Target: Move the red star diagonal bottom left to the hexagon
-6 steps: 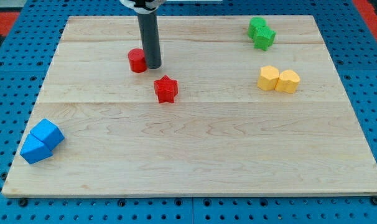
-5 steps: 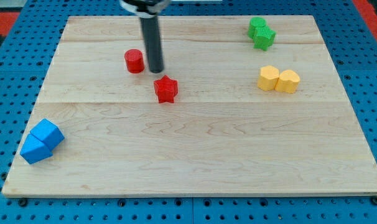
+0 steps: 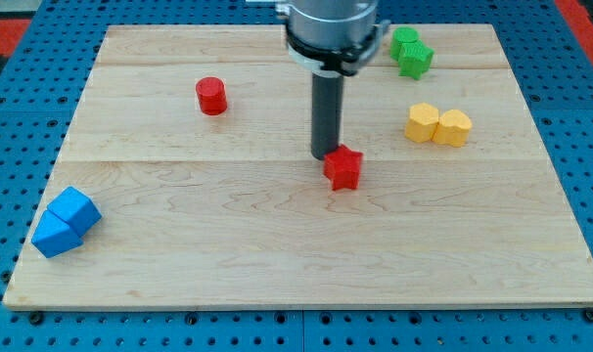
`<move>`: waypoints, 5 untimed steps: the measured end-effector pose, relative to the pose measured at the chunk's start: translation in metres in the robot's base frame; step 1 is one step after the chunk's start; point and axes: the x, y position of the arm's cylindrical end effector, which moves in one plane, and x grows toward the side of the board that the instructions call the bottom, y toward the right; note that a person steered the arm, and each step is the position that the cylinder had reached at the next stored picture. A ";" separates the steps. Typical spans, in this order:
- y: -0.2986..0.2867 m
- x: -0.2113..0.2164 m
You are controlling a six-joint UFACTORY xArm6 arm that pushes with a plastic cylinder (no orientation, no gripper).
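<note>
The red star [image 3: 344,167] lies near the middle of the wooden board [image 3: 277,244]. My tip [image 3: 323,155] stands right against the star's upper left side. The yellow hexagon [image 3: 423,122] sits at the view's right, touching a second yellow block [image 3: 453,127] on its right. The star is down and to the left of the hexagon, with a gap between them.
A red cylinder [image 3: 211,96] stands at the upper left. Two green blocks [image 3: 411,51] sit together at the top right. Two blue blocks [image 3: 66,221] sit together at the lower left corner. Blue pegboard surrounds the board.
My tip has moved right and slightly down from beside the red cylinder. The red star has been pushed right and a little down, toward the yellow blocks.
</note>
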 end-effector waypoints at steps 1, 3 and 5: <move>-0.061 -0.016; -0.229 -0.076; -0.186 -0.110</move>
